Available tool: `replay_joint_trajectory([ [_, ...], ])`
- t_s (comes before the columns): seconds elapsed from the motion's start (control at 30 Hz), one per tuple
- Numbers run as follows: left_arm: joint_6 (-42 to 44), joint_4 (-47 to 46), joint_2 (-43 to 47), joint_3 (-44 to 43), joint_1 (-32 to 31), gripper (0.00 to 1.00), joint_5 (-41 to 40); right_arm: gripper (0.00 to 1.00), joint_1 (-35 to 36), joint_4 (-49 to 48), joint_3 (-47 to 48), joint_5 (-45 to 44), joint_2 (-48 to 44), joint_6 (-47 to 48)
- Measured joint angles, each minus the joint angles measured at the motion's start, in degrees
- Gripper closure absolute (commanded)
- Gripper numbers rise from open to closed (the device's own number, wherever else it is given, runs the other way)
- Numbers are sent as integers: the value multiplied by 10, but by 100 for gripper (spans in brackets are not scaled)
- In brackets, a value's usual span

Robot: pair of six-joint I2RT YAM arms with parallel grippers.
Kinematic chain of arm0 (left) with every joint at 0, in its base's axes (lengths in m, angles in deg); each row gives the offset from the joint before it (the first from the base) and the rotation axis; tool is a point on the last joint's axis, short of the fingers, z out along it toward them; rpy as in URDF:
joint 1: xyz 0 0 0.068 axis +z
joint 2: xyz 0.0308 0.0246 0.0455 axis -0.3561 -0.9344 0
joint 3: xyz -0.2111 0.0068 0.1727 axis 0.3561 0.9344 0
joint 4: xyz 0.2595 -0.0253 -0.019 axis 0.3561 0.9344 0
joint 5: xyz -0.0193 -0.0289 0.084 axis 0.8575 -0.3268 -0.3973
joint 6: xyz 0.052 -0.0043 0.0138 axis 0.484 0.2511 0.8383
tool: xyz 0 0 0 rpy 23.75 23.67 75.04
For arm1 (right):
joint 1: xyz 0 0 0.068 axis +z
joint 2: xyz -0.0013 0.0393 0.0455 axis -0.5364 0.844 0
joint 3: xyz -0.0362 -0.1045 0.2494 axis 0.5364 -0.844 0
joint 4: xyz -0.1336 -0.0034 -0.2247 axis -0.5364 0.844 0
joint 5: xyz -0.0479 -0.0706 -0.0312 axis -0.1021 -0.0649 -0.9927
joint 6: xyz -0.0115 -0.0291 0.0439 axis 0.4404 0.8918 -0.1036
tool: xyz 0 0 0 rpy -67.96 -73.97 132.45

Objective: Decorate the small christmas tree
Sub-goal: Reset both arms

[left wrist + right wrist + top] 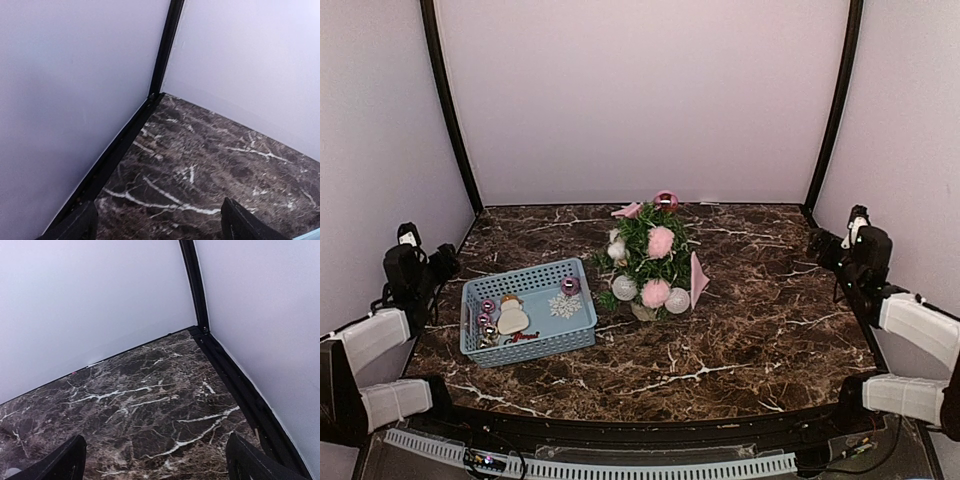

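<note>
Grippers: left gripper (157, 222) jaws stand wide above the marble table (200, 150); right gripper (155, 457) jaws stand equally wide. Well apart from each, the small christmas tree (638, 238) sits between them.

Dark brown white-veined marble tabletop (150, 405), corner.
Pale lilac walls (90, 300), black corner post (192, 280); black right gripper (157, 462) spread wide.

Open tabletop (780, 320) right of the small christmas tree (648, 262); basket (532, 351) blocks left
</note>
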Motion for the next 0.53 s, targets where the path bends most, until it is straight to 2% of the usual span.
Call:
replay_joint_trajectory([
  [0.13,32,-80,4,101,0,11,-38,1,0,-116,-112,-46,-25,37],
  [0.27,55,-125,-24,137,0,10,-42,1,0,-196,-179,-91,-28,65],
  [0.53,73,-185,-37,135,0,10,-34,1,0,-268,-186,-119,-24,87],
])
